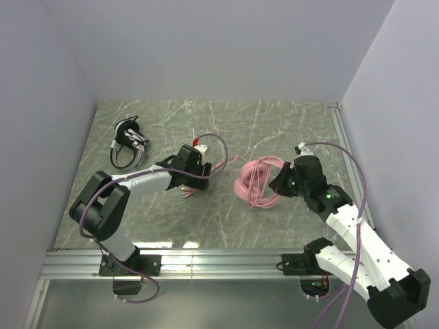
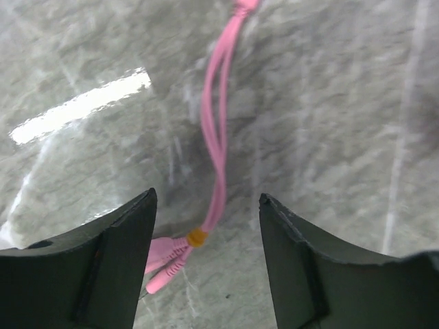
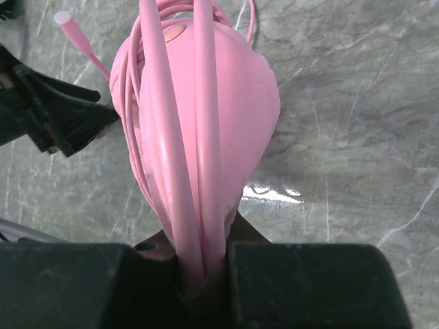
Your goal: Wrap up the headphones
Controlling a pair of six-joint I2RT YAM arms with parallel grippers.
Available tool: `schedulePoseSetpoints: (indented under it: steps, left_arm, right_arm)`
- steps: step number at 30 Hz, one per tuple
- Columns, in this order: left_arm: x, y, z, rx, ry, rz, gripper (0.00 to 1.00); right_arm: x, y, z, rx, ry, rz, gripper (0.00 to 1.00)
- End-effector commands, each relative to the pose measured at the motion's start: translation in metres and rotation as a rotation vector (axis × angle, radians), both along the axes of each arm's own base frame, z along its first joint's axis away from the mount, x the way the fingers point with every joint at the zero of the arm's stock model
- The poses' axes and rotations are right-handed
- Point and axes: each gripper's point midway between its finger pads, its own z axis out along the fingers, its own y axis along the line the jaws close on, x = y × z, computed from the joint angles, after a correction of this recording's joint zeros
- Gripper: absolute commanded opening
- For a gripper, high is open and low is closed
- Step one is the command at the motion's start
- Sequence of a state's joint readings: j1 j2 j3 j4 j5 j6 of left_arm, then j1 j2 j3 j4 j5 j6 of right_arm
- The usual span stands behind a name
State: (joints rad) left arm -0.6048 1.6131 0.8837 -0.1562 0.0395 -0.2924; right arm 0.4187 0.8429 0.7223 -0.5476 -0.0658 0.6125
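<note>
Two grippers work on one pink headset. The right gripper [image 3: 206, 264] is clamped tight on the headband of the pink headset [image 3: 226, 103], and the right wrist view shows the band's twin pink rails running straight down between its black fingers. The headset's ear cup swells just beyond the grip, with loops of thin cable gathered against its left side. It sits right of centre, though whether it rests on the surface or is held just above it cannot be told. The left gripper [image 2: 207, 202] hangs with its jaws apart above the pink cable [image 2: 216, 137], and neither black finger touches it. The cable lies doubled and loosely twisted on the surface between them. At the near end of that run an orange collar [image 2: 197, 237] binds the strands, and the pink plugs [image 2: 163, 264] splay out just past it, close to the left finger. Seen from overhead, the cable stretches from the left gripper rightward to the pink headset, with the two grippers near each other at mid-table. The black-and-white headset [image 1: 129, 142] lies well apart at the far left of the grey marble-patterned table [image 1: 274, 123], touched by neither arm.
</note>
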Motion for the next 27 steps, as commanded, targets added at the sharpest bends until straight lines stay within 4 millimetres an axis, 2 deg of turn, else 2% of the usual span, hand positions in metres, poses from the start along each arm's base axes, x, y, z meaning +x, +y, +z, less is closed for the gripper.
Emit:
schedulePoseSetpoints:
  steps: [1,2,4,8,11,12,15,18,23,27]
  left_arm:
    - [0.01,0.009,-0.007,0.097,-0.009,0.042,0.65]
    - [0.012,0.013,-0.009,0.127,-0.013,0.058,0.63]
    - [0.009,0.009,-0.012,0.137,0.002,0.032,0.55]
    - [0.006,0.006,-0.018,0.166,0.023,0.02,0.53]
    - [0.006,0.004,-0.026,0.193,0.048,0.006,0.45]
    - [0.006,0.001,-0.026,0.189,0.054,-0.005,0.33]
    - [0.004,-0.001,-0.035,0.205,0.084,-0.024,0.12]
    - [0.005,0.001,-0.034,0.207,0.077,-0.006,0.02]
    - [0.018,-0.001,-0.01,0.114,0.05,0.064,0.0]
    - [0.031,-0.016,0.014,-0.04,0.075,0.063,0.0]
  right_arm:
    - [0.017,0.01,0.059,0.104,-0.177,0.001,0.0]
    - [0.017,0.009,0.06,0.104,-0.179,-0.001,0.0]
    - [0.016,0.009,0.062,0.105,-0.183,-0.001,0.0]
    - [0.015,0.009,0.065,0.107,-0.188,0.002,0.0]
    - [0.015,0.009,0.066,0.111,-0.191,0.002,0.0]
    - [0.014,0.009,0.066,0.112,-0.192,0.003,0.0]
    - [0.014,0.009,0.065,0.11,-0.191,-0.001,0.0]
    - [0.014,0.009,0.062,0.107,-0.182,0.0,0.0]
    - [0.009,0.019,0.059,0.132,-0.172,0.065,0.0]
    - [0.002,0.03,0.061,0.154,-0.19,0.158,0.0]
